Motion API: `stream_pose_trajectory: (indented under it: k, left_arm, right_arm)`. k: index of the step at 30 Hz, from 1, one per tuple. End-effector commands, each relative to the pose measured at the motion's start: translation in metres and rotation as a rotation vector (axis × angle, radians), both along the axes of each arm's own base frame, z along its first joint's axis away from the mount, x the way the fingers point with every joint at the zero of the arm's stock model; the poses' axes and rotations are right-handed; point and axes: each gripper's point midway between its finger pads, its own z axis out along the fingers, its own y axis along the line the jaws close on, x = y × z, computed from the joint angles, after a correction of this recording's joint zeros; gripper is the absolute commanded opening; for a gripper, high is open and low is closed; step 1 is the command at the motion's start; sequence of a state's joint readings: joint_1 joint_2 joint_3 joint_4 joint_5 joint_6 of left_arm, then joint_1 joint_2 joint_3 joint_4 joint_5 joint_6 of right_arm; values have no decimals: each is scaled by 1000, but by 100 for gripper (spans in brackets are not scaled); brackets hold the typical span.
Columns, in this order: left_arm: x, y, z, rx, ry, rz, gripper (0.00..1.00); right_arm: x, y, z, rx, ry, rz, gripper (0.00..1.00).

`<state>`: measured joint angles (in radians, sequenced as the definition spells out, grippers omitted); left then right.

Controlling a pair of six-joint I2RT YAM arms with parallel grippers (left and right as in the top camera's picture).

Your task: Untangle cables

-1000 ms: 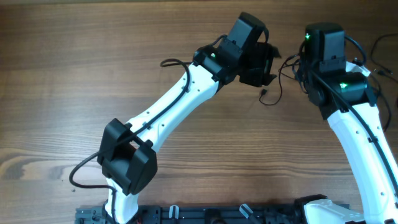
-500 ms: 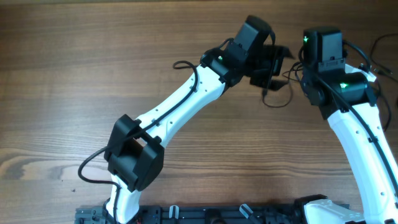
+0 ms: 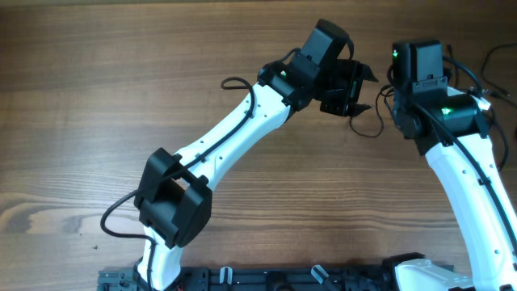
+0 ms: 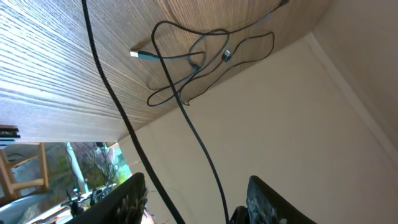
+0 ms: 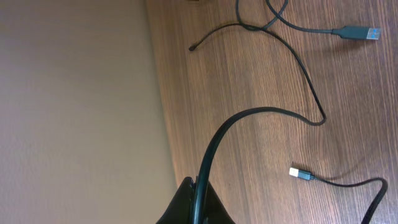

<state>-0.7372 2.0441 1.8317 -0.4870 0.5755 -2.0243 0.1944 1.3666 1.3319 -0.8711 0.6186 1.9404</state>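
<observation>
Left gripper: its jaws are standing apart and pinching nothing.
Cables at the left jaws: two thin dark strands are passing through the open gap. One strand is running close beside the right-hand finger, and I cannot tell whether it is touching it. The other strand is crossing nearer the left-hand finger.
Tangle: it is lying on the table well ahead of the left jaws, with its loops crossing one another. A silvery-tipped plug is sticking out on one side and a small dark plug on the other.
Right gripper: its jaws are pressing together and clamping a dark cable.
Held cable: it is rising straight out from between the right fingertips, arching over the wood, kinking sharply and running on toward the crossing strands ahead.
Loose ends by the right jaws: a white-tipped plug is lying beside the held cable, apart from the jaws. A blue-tipped plug is lying farther ahead.
Overhead: the two grippers are facing each other at close range, and a thin loop is showing between them.
</observation>
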Motion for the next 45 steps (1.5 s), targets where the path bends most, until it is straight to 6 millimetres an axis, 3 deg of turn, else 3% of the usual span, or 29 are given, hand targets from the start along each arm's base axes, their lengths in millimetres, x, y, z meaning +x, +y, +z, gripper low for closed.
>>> stream_pose_trajectory:
  k: [1, 13, 20, 24, 25, 27, 29, 34, 39, 42, 45]
  left_arm:
    - [3, 2, -2, -18, 137, 89, 54]
    - [-1, -8, 0, -13, 98, 95, 56]
    - [-19, -21, 1, -17, 100, 51, 56]
    - [-26, -26, 1, -16, 101, 36, 50]
    - [-27, -27, 1, -16, 101, 33, 43]
    - [-28, -28, 1, -16, 101, 32, 4]
    - [-27, -27, 0, -15, 100, 33, 4]
    - [13, 4, -9, 106, -269, -71, 4]
    - [39, 41, -18, 189, -378, -119, 4]
    - [55, 75, -21, 248, -399, -122, 4]
    - [64, 98, -21, 280, -408, -119, 4]
  right_arm:
    - [-6, -7, 12, -28, -28, -25, 4]
    - [-12, -15, 12, -67, -3, -51, 4]
    - [-14, -17, 10, -69, 8, -56, 4]
    - [-17, -17, 8, -72, 25, -56, 4]
    - [-17, -18, 8, -73, 26, -55, 4]
    - [-17, -18, 8, -72, 25, -56, 4]
    - [-17, -18, 8, -72, 26, -55, 4]
    - [-17, -17, 8, -72, 23, -56, 4]
    - [-4, -15, 19, -101, -16, -11, 4]
    - [9, -13, 32, -188, -24, 81, 4]
    - [10, -12, 33, -188, -30, 82, 4]
